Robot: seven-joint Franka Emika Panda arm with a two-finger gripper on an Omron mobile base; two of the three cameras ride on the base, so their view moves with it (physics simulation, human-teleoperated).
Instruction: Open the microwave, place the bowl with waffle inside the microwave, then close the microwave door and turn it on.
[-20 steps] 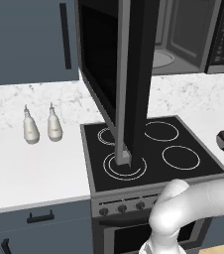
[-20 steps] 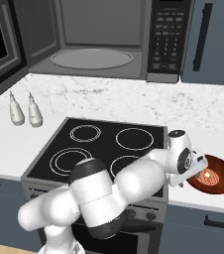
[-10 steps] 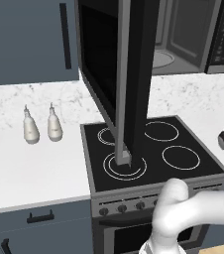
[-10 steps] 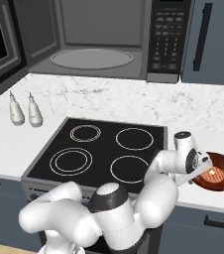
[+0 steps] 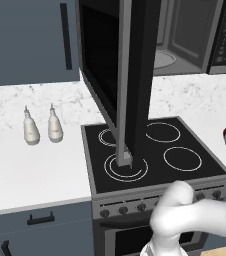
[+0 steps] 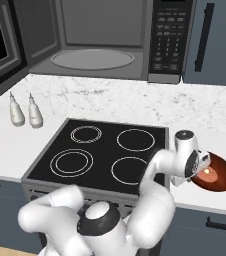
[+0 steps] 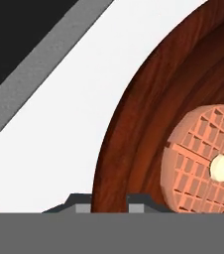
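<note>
One bowl (image 6: 219,176) holding one waffle (image 7: 203,158) is held tilted over the counter (image 6: 220,112) right of the stovetop (image 6: 101,155). The hand (image 7: 110,199) is clamped on the bowl's rim. Two white bottles (image 6: 25,111) stand left; the microwave door (image 5: 130,75) hangs open

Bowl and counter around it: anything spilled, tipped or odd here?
Nothing is spilled. The bowl is held tilted over the white counter right of the stovetop, the waffle flat inside it. The microwave door hangs wide open.
</note>
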